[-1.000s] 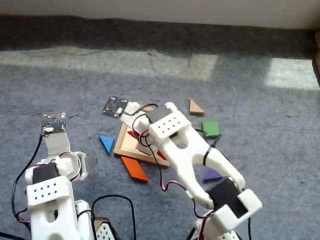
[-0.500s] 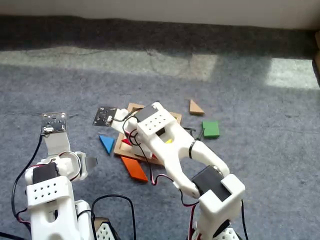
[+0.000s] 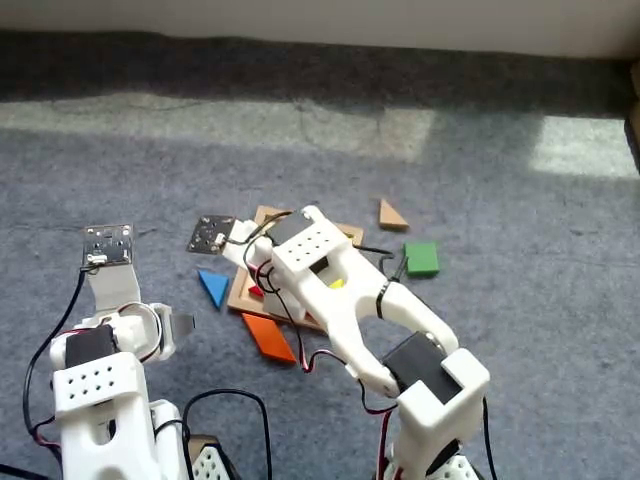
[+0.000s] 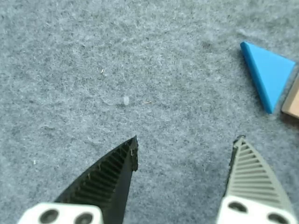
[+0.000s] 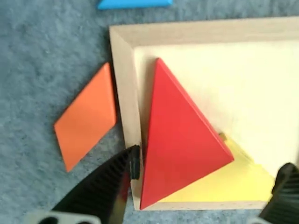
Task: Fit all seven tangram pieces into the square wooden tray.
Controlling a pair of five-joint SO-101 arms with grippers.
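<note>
My right fingers (image 5: 112,186) stand apart astride the red triangle (image 5: 177,140), which overlaps the yellow piece (image 5: 233,186) in the wooden tray (image 5: 124,93) near the middle of the tabletop (image 3: 500,200), presumably to seat it flat, while my left fingers (image 4: 112,182) gape near the blue triangle (image 4: 268,74).

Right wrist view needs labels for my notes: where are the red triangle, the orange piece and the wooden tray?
red triangle (image 5: 180,144), right wrist view, middle of its top face.
orange piece (image 5: 86,116), right wrist view, middle of its top face.
wooden tray (image 5: 127,93), right wrist view, rim beside the orange piece.
</note>
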